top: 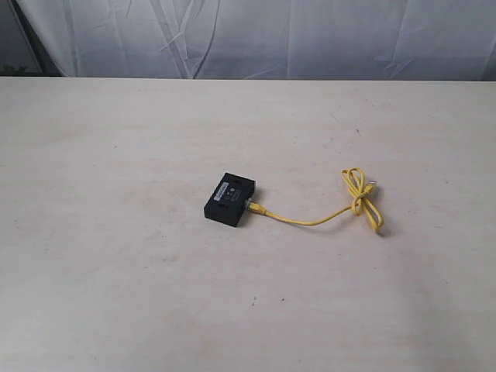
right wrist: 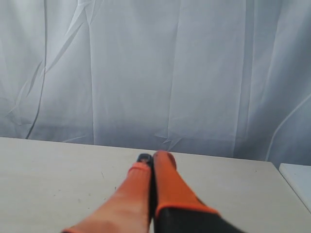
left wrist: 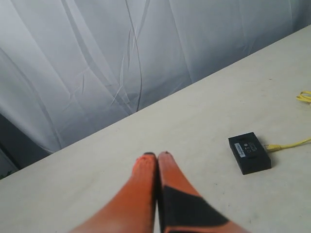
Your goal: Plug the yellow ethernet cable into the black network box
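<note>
The black network box (top: 230, 200) lies flat near the middle of the table, with a pale label on top. The yellow ethernet cable (top: 310, 221) runs from the box's right side, its plug sitting in the box, to a loose loop-knot (top: 361, 198) further right. In the left wrist view the box (left wrist: 249, 152) and a stretch of the cable (left wrist: 291, 144) lie well off from my left gripper (left wrist: 156, 155), whose orange fingers press together with nothing between them. My right gripper (right wrist: 154, 156) is also shut and empty, facing the curtain. Neither gripper shows in the exterior view.
A beige table (top: 116, 271) carries the box and cable. A pale grey curtain (top: 256, 39) hangs along its far edge. A white surface (right wrist: 299, 179) shows beside the table in the right wrist view.
</note>
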`<action>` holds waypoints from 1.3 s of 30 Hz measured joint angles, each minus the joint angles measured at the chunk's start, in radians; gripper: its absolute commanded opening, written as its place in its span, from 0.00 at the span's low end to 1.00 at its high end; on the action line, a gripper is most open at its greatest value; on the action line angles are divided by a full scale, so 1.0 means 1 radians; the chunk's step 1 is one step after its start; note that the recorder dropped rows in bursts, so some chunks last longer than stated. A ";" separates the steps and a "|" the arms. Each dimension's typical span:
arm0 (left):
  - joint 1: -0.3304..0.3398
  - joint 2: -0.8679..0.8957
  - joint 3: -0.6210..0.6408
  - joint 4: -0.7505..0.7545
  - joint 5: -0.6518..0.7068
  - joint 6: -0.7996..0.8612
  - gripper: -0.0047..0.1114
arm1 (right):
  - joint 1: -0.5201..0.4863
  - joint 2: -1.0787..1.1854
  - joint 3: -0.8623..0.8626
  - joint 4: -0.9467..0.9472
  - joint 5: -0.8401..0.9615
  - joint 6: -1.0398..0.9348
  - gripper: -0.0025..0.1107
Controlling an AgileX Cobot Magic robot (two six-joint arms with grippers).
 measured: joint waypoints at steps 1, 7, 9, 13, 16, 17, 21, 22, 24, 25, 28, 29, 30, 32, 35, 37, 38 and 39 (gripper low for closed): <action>0.000 0.000 0.000 -0.004 0.000 0.000 0.04 | 0.000 0.000 0.000 0.000 -0.002 0.000 0.02; 0.000 -0.011 0.000 0.015 -0.012 -0.155 0.04 | 0.000 0.000 0.000 0.000 -0.002 0.000 0.02; 0.000 -0.030 0.002 0.130 -0.038 -0.341 0.04 | 0.000 0.000 0.000 0.000 -0.002 0.000 0.02; 0.001 -0.059 0.035 0.314 -0.113 -0.599 0.04 | 0.000 0.000 0.000 0.000 -0.002 0.000 0.02; 0.001 -0.074 0.081 0.363 -0.187 -0.675 0.04 | 0.000 0.000 0.000 0.000 -0.002 0.000 0.02; 0.001 -0.080 0.100 0.368 -0.213 -0.690 0.04 | 0.000 0.000 0.000 0.000 -0.002 0.000 0.02; 0.006 -0.095 0.173 0.398 -0.288 -0.764 0.04 | 0.000 0.000 0.000 0.000 -0.002 0.000 0.02; 0.009 -0.101 0.190 0.403 -0.292 -0.775 0.04 | 0.000 0.000 0.000 0.000 -0.002 0.000 0.02; 0.013 -0.115 0.223 0.409 -0.301 -0.786 0.04 | 0.000 0.000 0.000 0.000 -0.002 0.000 0.02; 0.017 -0.123 0.238 0.411 -0.305 -0.792 0.04 | 0.000 0.000 0.000 0.000 -0.002 0.000 0.02; 0.023 -0.151 0.279 0.420 -0.310 -0.797 0.04 | 0.000 0.000 0.000 0.000 -0.002 0.000 0.02; 0.028 -0.162 0.291 0.422 -0.313 -0.797 0.04 | 0.000 0.000 0.000 0.000 -0.002 0.000 0.02; 0.031 -0.171 0.304 0.424 -0.313 -0.797 0.04 | 0.000 0.000 0.000 0.000 -0.002 0.000 0.02; 0.042 -0.178 0.331 0.426 -0.314 -0.797 0.04 | 0.000 0.000 0.000 0.000 -0.002 0.000 0.02; 0.053 -0.180 0.363 0.426 -0.314 -0.797 0.04 | 0.000 0.000 0.000 0.000 -0.002 0.000 0.02; 0.058 -0.180 0.385 0.426 -0.315 -0.797 0.04 | 0.000 0.000 0.000 0.000 -0.002 0.000 0.02; 0.060 -0.180 0.394 0.426 -0.315 -0.797 0.04 | 0.000 0.000 0.000 0.000 -0.002 0.000 0.02; 0.060 -0.180 0.406 0.426 -0.317 -0.797 0.04 | 0.000 0.000 0.000 0.000 -0.002 0.000 0.02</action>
